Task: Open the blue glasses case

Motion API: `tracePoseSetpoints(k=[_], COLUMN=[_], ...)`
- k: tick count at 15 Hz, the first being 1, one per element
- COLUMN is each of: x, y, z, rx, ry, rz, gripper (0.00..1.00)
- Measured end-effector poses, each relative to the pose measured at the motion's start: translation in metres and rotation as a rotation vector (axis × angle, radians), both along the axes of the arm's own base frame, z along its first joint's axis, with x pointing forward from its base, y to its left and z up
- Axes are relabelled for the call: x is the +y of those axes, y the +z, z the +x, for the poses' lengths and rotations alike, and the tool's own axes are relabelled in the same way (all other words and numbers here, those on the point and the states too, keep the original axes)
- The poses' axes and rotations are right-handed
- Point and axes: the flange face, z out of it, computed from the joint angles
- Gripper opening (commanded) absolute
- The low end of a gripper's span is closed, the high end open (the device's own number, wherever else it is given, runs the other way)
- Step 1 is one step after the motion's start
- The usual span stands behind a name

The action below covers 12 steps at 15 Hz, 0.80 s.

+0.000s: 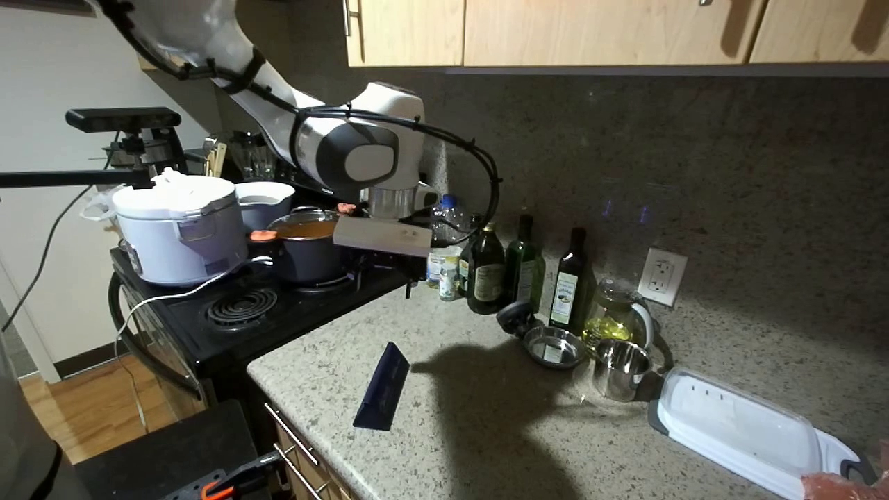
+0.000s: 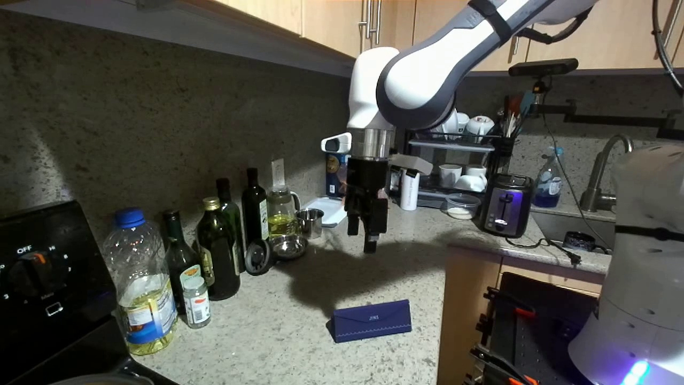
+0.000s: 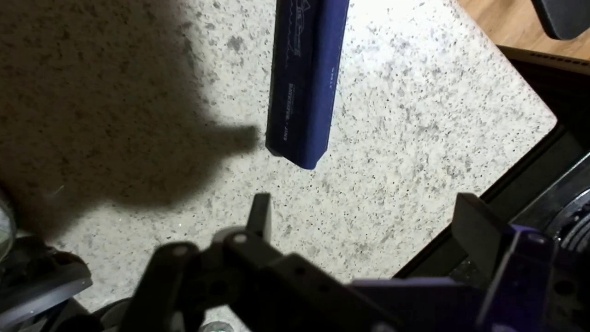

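Observation:
The blue glasses case point(image 1: 384, 389) is a dark navy, ridged, wedge-shaped oblong that lies on the speckled counter near its front edge. In an exterior view its front flap point(image 2: 372, 321) with small lettering looks shut. In the wrist view the case point(image 3: 305, 83) enters from the top edge and its far part is cut off. My gripper point(image 3: 362, 200) is open, with its two fingers wide apart and nothing between them. In an exterior view the gripper point(image 2: 362, 240) points down and hangs well above the counter, apart from the case.
Several oil bottles point(image 1: 488, 274) stand along the back wall. A steel bowl point(image 1: 553, 347), a steel cup point(image 1: 620, 370) and a white tray point(image 1: 740, 423) lie along the counter. The stove point(image 1: 243, 309) with pots adjoins the counter. Cabinets point(image 1: 611, 31) hang above.

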Motion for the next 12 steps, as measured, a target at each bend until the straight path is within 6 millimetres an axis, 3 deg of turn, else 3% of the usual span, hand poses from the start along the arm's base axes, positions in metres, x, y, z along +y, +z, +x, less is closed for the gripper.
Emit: tracePoseSetpoints(k=[5, 12], x=[0.029, 0.038], y=[-0.05, -0.1], z=[-0.013, -0.028], rx=[-0.016, -0.009], ry=[0.013, 0.001], rz=[0.012, 0.006], gripper=[1.0, 1.0])
